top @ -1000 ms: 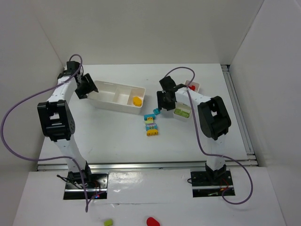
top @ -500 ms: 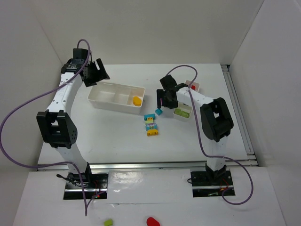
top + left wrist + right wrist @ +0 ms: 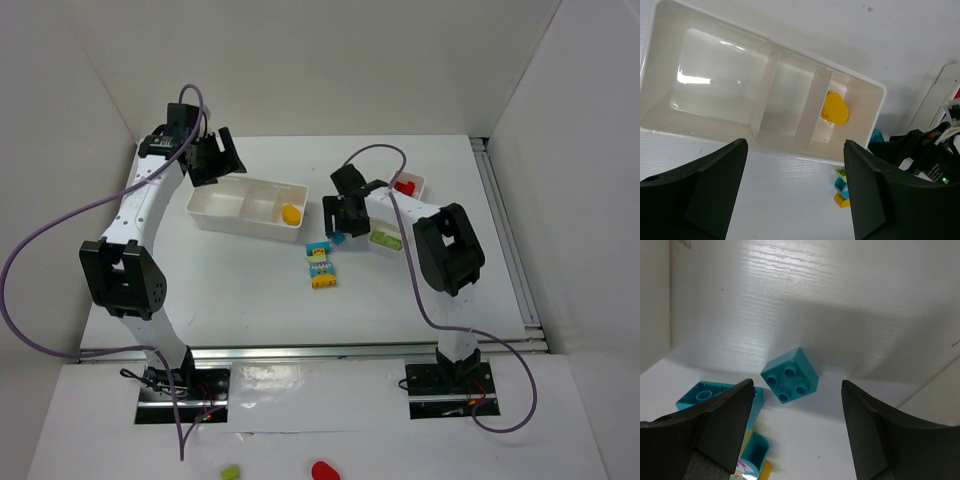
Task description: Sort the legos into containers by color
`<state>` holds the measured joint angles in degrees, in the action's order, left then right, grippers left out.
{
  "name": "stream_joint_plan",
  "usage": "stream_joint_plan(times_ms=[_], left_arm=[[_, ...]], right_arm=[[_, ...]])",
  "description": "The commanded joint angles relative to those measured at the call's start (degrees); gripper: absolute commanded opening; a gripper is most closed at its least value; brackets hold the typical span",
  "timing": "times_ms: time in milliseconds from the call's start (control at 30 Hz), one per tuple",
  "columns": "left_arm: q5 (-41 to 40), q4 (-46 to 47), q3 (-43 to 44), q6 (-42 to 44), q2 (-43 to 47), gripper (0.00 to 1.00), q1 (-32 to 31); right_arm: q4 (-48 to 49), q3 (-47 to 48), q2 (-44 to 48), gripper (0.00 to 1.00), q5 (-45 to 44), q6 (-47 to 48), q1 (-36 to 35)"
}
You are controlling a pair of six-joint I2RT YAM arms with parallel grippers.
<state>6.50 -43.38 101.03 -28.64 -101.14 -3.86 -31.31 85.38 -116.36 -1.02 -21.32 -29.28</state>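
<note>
Fingers of your right gripper (image 3: 796, 405) stand apart, empty, over a cyan four-stud lego (image 3: 790, 375) lying on the table (image 3: 840, 290), just beside a cyan-and-yellow lego cluster (image 3: 705, 392). Your left gripper (image 3: 795, 150), fingers also apart, hangs above the wider tray (image 3: 715, 75); a yellow lego (image 3: 834, 107) lies in its right-end compartment.

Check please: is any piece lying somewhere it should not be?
Yes. A lime green piece and a red piece lie off the table, on the near ledge at the bottom of the top view.
</note>
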Motion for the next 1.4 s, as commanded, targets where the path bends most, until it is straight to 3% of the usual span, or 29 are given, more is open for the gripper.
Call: stream_joint_plan(times_ms=[0,67,267,500,700,967,1200,1300,1367], left_arm=[[-0.34,-0.66,1.79,1.22,0.95,0.87,-0.19],[-0.35,-1.19,1.80,1.22,0.95,0.87,-0.19],[-0.88,-1.71,2.93,1.74,0.42,0.87,-0.19],[-1.93,-2.94,5.40,2.28,-0.63,0.87,-0.19],[-6.23,-4.79,5.40,-1.23,-0.11,0.87,2.62],[-13.18,-5.49,-0.22,-6.86,2.88,0.87,5.96],[-12.66,-4.88,-4.09,-6.86,4.11,0.87,7.72],[-12.65,-4.88,-4.09,-6.25,4.11,0.87,8.34],[-12.13,-4.88,-4.09,-5.63,4.11,0.87,8.86]], right_arm=[[1.34,2.68,-2.03,0.77,0.93,0.40,-0.52],[1.34,3.21,-2.82,0.74,0.93,0.93,-1.04],[1.34,3.21,-1.08,0.44,-1.35,0.93,-1.04],[-1.20,8.39,2.79,0.40,-4.17,0.40,-0.52],[-1.74,19.36,3.07,0.40,-3.56,2.42,-2.88],[7.22,33.43,-7.90,0.40,9.79,9.63,-8.33],[9.86,46.71,-19.68,0.41,11.30,9.72,-10.19],[10.66,48.64,-22.51,0.47,9.99,8.58,-10.19],[10.40,51.19,-23.56,0.66,9.98,8.58,-10.19]])
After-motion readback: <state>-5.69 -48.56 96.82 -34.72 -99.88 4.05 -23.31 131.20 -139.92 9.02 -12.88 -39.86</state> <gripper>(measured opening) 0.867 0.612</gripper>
